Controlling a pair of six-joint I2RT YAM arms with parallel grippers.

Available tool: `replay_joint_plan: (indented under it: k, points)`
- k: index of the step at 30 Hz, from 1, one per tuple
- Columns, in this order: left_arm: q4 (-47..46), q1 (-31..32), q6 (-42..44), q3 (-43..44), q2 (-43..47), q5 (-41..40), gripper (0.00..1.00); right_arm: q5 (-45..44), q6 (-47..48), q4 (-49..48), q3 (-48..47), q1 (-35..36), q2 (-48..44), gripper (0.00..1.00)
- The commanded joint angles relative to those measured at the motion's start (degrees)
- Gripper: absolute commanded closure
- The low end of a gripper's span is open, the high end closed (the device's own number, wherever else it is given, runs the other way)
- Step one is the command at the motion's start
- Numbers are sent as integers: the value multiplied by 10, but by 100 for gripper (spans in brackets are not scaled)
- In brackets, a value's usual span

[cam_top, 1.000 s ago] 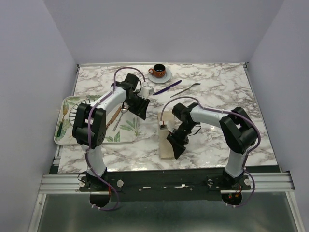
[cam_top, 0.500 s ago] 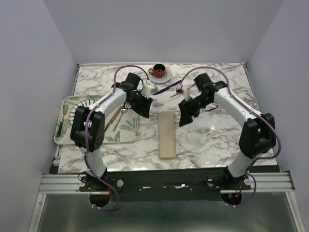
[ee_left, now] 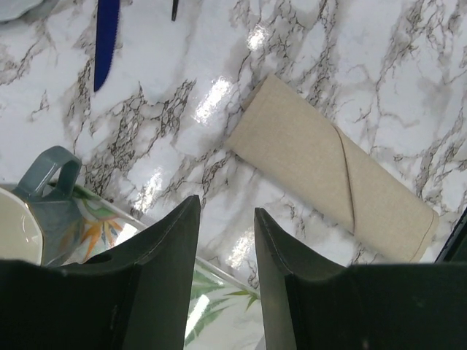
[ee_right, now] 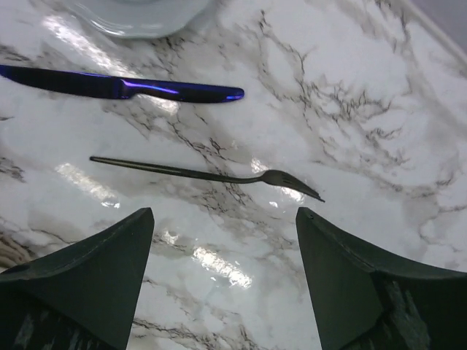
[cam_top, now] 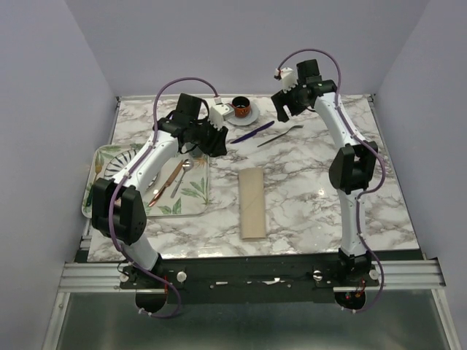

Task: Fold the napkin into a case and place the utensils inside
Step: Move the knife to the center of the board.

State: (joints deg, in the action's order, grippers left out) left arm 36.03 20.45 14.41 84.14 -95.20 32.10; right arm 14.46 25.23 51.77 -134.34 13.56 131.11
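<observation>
The napkin lies folded as a narrow beige case [cam_top: 252,203] on the marble, mid-table; it also shows in the left wrist view [ee_left: 332,169]. The purple knife [cam_top: 252,132] and silver fork [cam_top: 279,135] lie side by side at the back, beside each other in the right wrist view, knife [ee_right: 124,87] and fork [ee_right: 211,175]. My right gripper [cam_top: 282,113] hovers above them, wide open and empty [ee_right: 226,219]. My left gripper [cam_top: 211,144] hangs over the tray's right edge, open with a narrow gap and empty [ee_left: 226,208].
An orange cup on a white saucer [cam_top: 241,109] stands at the back, next to the knife. The leaf-printed tray [cam_top: 191,195] at the left holds a plate [cam_top: 120,162], a copper knife [cam_top: 166,184] and a small spoon [cam_top: 179,179].
My right arm has left the case, swung to the back of the table and risen over the knife and fork. My left arm lifted and drew back a little.
</observation>
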Motion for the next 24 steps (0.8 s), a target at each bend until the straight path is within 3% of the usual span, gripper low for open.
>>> replay_joint_plan:
  k: [1, 5, 11, 14, 18, 24]
  points:
    - [-11, -23, -22, -27, 18, -10, 52, -97, -134, -55, 10, 3, 27, 14]
    - [-11, -44, -38, -35, 10, -7, 52, -61, -162, -147, 73, 4, 11, 15]
    - [-4, -50, -46, -26, -10, -5, 52, -58, -210, -150, 1, 15, 75, 15]
    - [-8, -51, -80, -14, -38, -15, 52, -51, -225, -144, 11, 20, 78, 15]
    - [1, -34, -142, 101, -124, -1, 50, -34, -233, -133, 64, 20, 36, 15]
    - [-27, 15, -142, 256, -247, -94, 47, -56, -191, -109, 166, 17, -75, 13]
